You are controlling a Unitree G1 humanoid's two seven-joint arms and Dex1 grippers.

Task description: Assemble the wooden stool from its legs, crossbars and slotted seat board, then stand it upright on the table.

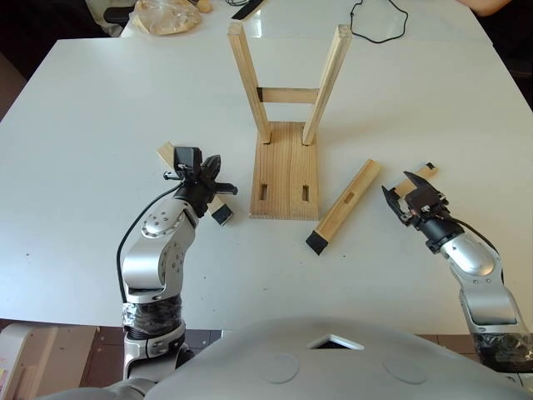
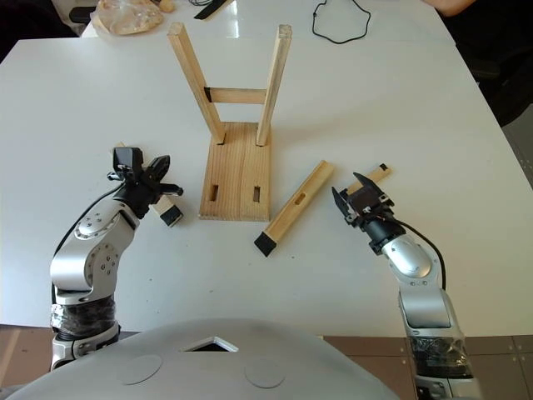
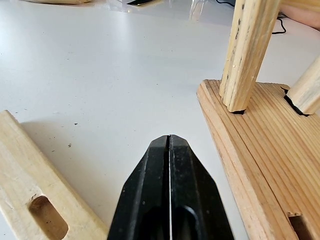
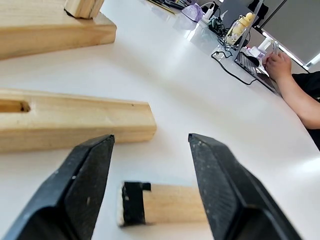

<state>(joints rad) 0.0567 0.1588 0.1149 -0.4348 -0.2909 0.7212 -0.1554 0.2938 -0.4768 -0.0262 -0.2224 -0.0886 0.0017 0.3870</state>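
The slotted seat board lies flat mid-table. Two legs stand in its far slots, joined by a crossbar; its two near slots are empty. A loose leg with a black tip lies to the board's right. Another leg lies left of the board, under my left gripper, whose fingers are shut on nothing and point toward the board. My right gripper is open, just above a short wooden bar with a black end, near the table's right side.
A black cable and a crumpled plastic bag lie along the table's far edge. White tabletop stretches free to the left and right of the stool parts.
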